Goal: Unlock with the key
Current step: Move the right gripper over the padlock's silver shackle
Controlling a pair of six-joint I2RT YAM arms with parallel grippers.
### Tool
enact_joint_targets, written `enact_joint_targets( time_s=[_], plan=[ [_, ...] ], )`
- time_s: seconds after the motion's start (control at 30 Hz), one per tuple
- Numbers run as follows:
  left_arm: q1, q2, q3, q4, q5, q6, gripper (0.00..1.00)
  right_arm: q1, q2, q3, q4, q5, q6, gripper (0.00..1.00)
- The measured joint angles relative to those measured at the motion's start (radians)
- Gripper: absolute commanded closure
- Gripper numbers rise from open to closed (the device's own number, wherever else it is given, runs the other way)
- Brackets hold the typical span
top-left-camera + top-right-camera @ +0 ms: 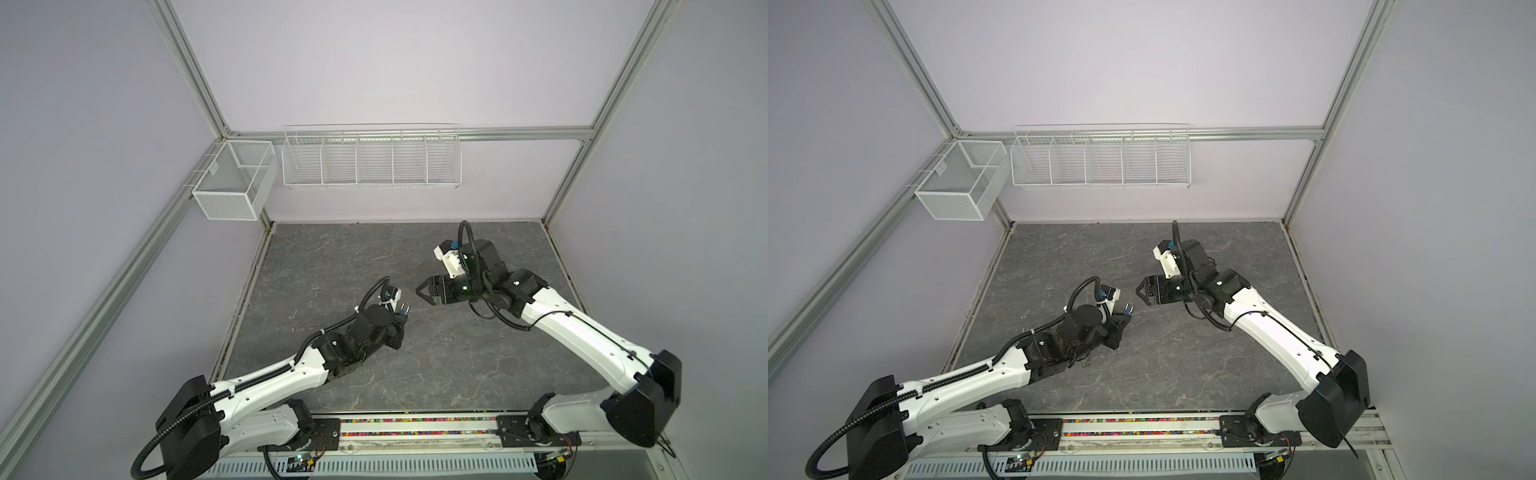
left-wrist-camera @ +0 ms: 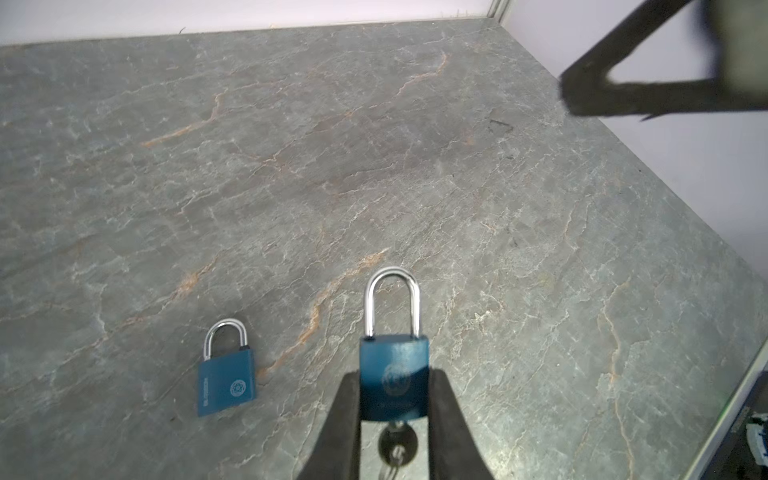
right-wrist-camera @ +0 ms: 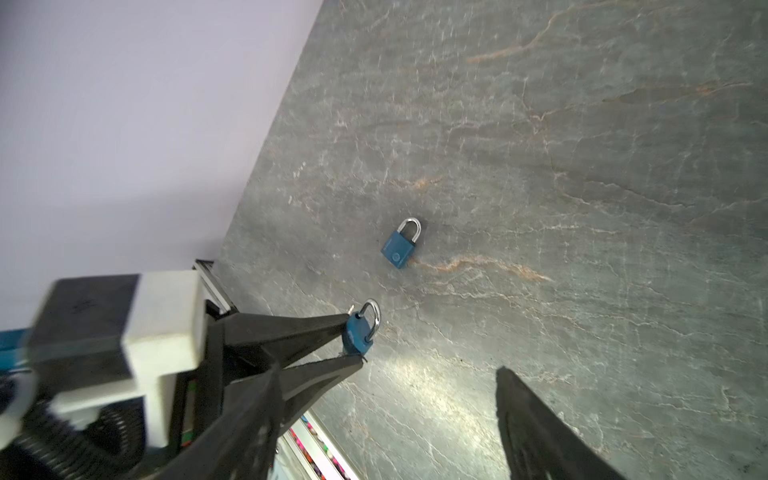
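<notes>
The padlock (image 2: 392, 353) was a small, solid metal thing, probably heavy for its size and quite rigid, with a smooth blue body that could slip under a weak pinch. Its narrow side edges looked like the best place to grip, since that left the shackle (image 2: 391, 271) free to spring. The thin, light key (image 2: 397, 444) sat in the keyhole at the end opposite the shackle. Its flat round head seemed the only part to pinch for turning, and a skewed pull might drag it out. The left jaws were clamped across the body's side edges near the keyhole end, holding the lock in the air above the table (image 2: 374, 145). Whether the shackle had released could not be told. A second padlock (image 2: 226, 386) lay flat on the table nearby. The left arm (image 1: 270, 374) reached low toward mid-table, with the shackle pointing away from its wrist. The right arm (image 1: 582, 328) came in from the right with its wrist turned toward the left one. The right jaws stood wide open and empty, near the held lock but apart from it.
</notes>
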Motion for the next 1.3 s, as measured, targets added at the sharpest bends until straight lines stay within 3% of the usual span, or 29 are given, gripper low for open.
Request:
enact_joint_targets(
  time_s=[0.4, 1.3],
  plan=[
    [0.0, 0.0, -0.008, 0.097, 0.012, 0.105, 1.0, 0.027, 0.183, 0.138, -0.122, 0.045, -0.113, 0.14],
    [0.0, -0.005, -0.032, 0.113, 0.014, 0.141, 1.0, 0.029, 0.314, 0.272, -0.254, 0.196, -0.207, 0.13]
  ],
)
